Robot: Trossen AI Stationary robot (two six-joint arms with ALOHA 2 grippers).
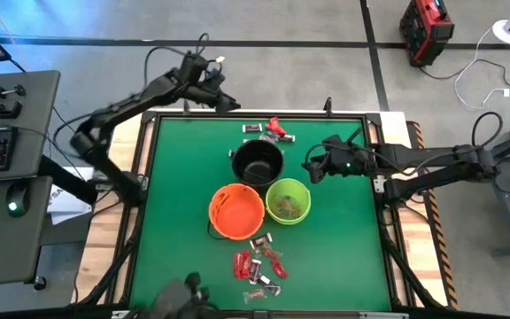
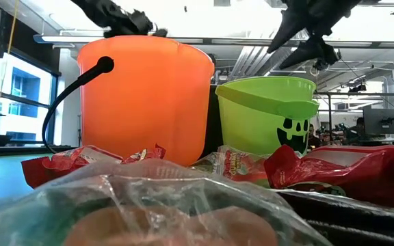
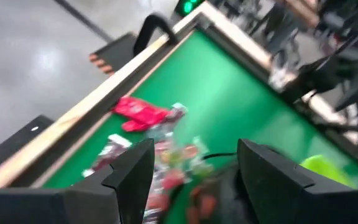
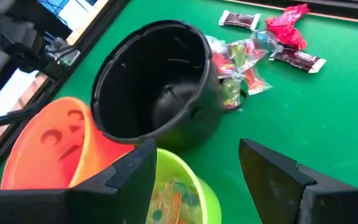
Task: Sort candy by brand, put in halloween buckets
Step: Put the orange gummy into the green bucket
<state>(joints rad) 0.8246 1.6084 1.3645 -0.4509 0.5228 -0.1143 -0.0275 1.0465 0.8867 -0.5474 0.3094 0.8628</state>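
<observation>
- Black bucket (image 1: 257, 162), orange bucket (image 1: 235, 211), lime green bucket (image 1: 288, 200): upright, clustered mid-table (green holds pale wrappers).
- Candy: one group (image 1: 269, 131) beyond black bucket, another (image 1: 258, 264) before orange.

Three buckets stand clustered mid-table (image 1: 175, 177). One bucket (image 1: 257, 163) sits at twelve o'clock of the cluster, a second bucket (image 1: 236, 212) at seven, touching a third bucket (image 1: 288, 201) at four, which has candy inside. A candy pile (image 1: 268, 131) lies just beyond the twelve o'clock bucket. More candy (image 1: 259, 266) lies at six, near the table's front edge.
</observation>
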